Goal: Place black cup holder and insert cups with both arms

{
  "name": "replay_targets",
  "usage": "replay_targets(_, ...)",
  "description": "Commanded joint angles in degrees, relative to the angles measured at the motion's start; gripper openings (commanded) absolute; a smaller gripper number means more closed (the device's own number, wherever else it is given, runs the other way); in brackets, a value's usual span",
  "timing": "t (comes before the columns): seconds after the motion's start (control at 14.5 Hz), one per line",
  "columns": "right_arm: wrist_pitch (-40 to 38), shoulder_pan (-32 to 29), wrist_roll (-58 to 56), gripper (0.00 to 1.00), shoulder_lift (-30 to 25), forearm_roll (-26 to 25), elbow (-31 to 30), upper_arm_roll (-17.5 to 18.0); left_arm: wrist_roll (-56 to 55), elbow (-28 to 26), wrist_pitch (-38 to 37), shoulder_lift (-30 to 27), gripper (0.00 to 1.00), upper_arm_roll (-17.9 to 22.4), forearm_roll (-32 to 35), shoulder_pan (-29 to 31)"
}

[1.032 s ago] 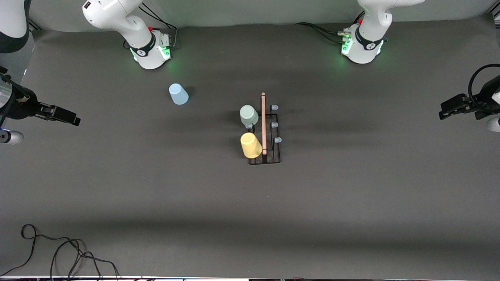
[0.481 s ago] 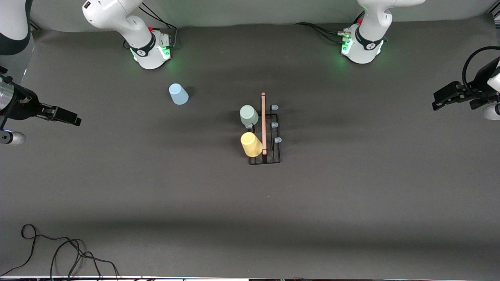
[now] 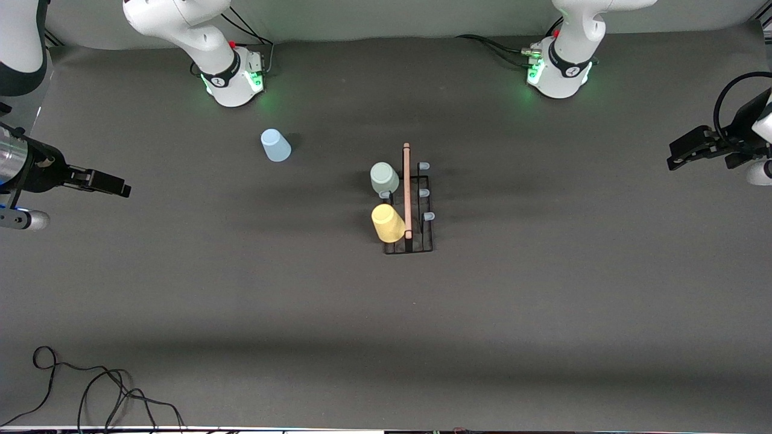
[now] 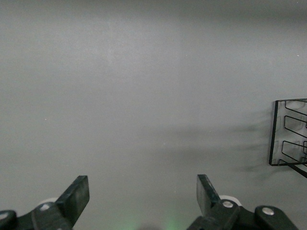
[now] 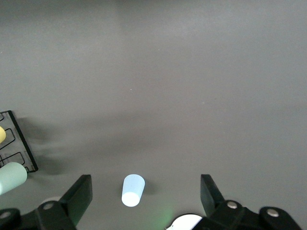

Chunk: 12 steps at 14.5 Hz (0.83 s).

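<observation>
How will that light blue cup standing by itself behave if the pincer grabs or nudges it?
The light blue cup looks like thin plain plastic, so it is probably light and may skid on the table when nudged. Its smooth tapered wall could slip in a grip. Knocked over, it would likely roll in a curve.

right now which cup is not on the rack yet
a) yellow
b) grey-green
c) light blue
c: the light blue cup stands alone on the table toward the right arm's end, apart from the black cup holder, while the yellow cup and grey-green cup sit on its pegs.
</observation>
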Motion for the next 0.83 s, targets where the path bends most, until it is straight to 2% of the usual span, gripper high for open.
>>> replay_targets(0.0,-0.5,-9.6,0.9,1.0,-2.8,-3.1,-1.6,11.3,-0.7,0.3,-1.0,-0.2,1.0,0.1,-0.1,-0.3)
replay_targets(0.14,-0.5,-13.5,1.0,1.0,-3.0,-3.8,-1.7,15.5,-0.7,0.2,-1.3,-0.3,1.0,0.1,-0.1,-0.2)
replay_targets(0.28,-0.4,-19.5,1.0,1.0,-4.0,-3.9,-2.8,21.6,-0.6,0.1,-2.1,-0.3,1.0,0.1,0.0,-0.1)
replay_targets(0.48,1.2,-19.9,0.9,1.0,-5.7,-5.7,-5.7,22.5,-0.6,0.1,-1.7,-0.3,1.0,0.2,0.0,-0.2)
replay_targets(0.62,5.7,-19.9,0.5,1.0,-8.2,-6.2,-10.2,22.6,-0.6,0.1,-1.7,-0.3,1.0,0.1,0.0,-0.2)
replay_targets(0.76,7.8,-19.5,0.3,1.0,-8.5,-6.3,-11.1,22.4,-0.7,0.1,-1.9,-0.3,1.0,0.1,0.0,-0.2)
